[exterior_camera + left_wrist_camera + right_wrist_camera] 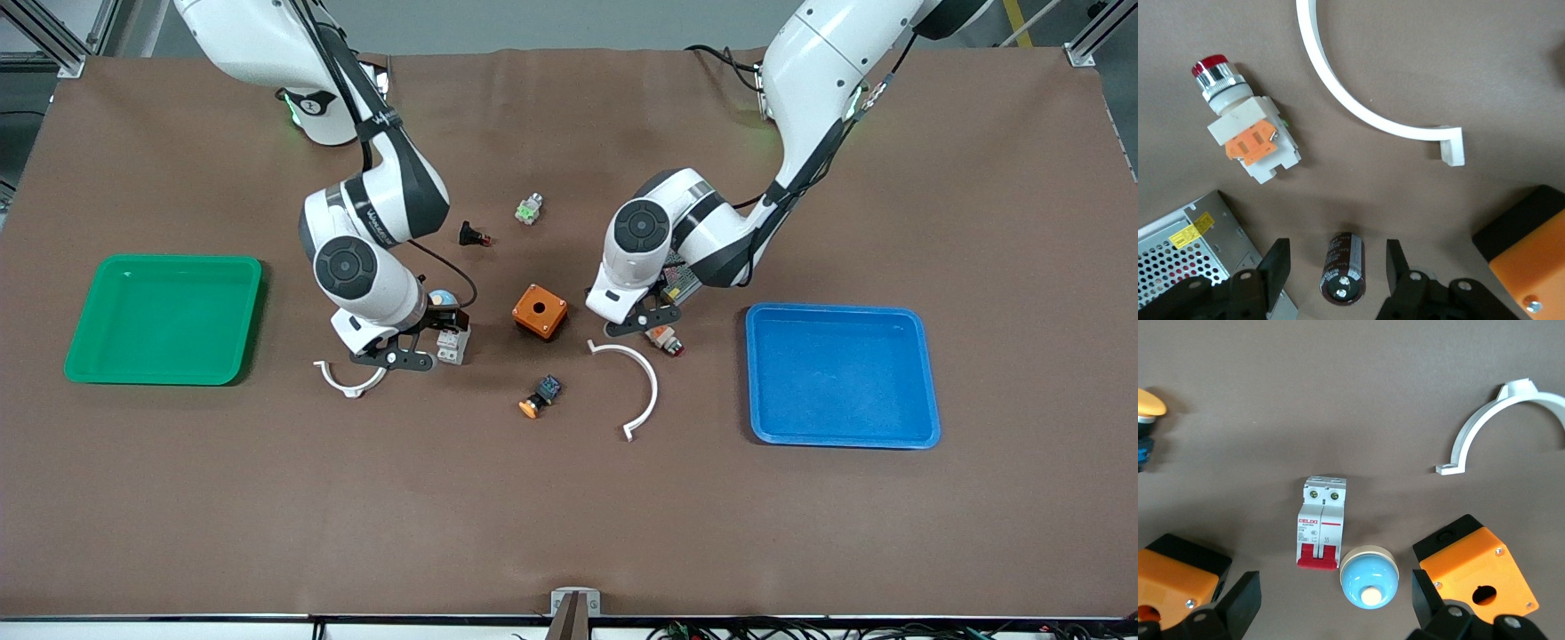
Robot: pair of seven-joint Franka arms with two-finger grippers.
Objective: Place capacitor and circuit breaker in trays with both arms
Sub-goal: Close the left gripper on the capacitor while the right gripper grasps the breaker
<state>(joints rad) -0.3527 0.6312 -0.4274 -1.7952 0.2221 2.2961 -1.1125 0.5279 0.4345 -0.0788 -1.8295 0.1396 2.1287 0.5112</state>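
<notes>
**Both grippers low over their parts, fingers apart**

A green tray (169, 261) lies at the right arm's end of the table. Next along, the right gripper (1335, 583) hangs low over the circuit breaker (1321, 520). Its fingers (1245, 590) stand wide apart, and between them are the breaker and a blue domed button (1368, 578) that touches the breaker's red end. Neither finger touches the breaker. A small white curved clip (348, 382) lies just beside this gripper, nearer the front camera.

In the middle of the table sits an orange box (539, 311). An orange-capped button (540, 397) lies nearer the camera than the box.

Toward the left arm's end, the left gripper (1337, 257) is down over the capacitor (1343, 267), which stands upright on the table. The fingers (1279, 257) are apart, one on each side of the capacitor, with a gap on both sides. A red-capped button (1245, 127), a perforated metal box (1185, 247) and a large white arc (1365, 113) lie near it. A blue tray (840, 309) lies at the left arm's end.
</notes>
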